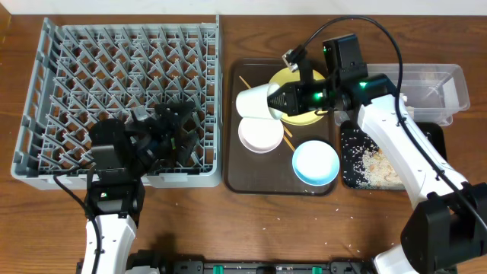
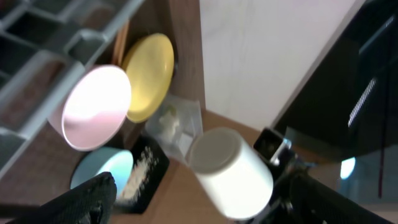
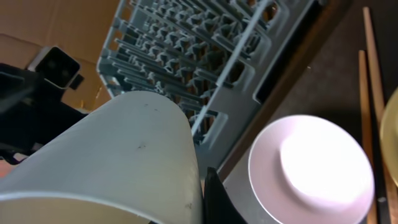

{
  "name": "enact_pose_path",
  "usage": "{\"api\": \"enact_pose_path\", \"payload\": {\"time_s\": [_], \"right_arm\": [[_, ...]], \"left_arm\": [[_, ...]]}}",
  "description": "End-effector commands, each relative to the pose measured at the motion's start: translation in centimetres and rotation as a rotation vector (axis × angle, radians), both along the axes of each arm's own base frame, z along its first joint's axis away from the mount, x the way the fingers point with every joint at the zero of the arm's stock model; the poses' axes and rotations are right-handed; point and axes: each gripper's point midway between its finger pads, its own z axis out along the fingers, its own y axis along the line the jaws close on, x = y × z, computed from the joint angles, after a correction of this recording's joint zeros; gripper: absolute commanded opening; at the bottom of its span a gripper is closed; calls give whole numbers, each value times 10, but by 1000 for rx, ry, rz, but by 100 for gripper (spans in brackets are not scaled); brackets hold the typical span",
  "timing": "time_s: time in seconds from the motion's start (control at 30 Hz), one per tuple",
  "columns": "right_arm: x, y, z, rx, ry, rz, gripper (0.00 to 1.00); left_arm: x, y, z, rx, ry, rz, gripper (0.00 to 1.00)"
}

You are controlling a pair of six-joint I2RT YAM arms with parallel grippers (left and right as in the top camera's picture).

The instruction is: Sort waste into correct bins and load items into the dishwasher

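Overhead, the right claw (image 1: 278, 99) grasps the white cup (image 1: 253, 103), and the left claw (image 1: 183, 122) hangs released over the rack (image 1: 46, 91). Only the left wrist view shows the cup's base.

Overhead straight down; wrist views close, oblique (left seemingly blurred); all share cup (image 1: 253, 103).

The wooden table (image 1: 228, 221) carries four things directly on its surface. A grey dish rack (image 1: 34, 99) stands at the left and a dark brown tray (image 1: 251, 171) just beside it. At the right lie a shallow black tray (image 1: 434, 137) and, just behind it, a clear tub (image 1: 449, 84).
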Motion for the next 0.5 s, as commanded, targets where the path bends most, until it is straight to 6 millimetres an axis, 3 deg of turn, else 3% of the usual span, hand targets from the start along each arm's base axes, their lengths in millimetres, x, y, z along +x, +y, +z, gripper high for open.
{"api": "enact_pose_path", "payload": {"time_s": [0.0, 0.23, 0.47], "right_arm": [[-3, 1, 17, 80, -24, 47, 1], [-5, -4, 41, 216, -50, 114, 1], [-10, -6, 57, 305, -81, 176, 1]], "left_arm": [[-6, -12, 19, 8, -103, -113, 89], [-9, -37, 65, -30, -429, -384, 89], [-6, -56, 41, -126, -375, -563, 89]]}}
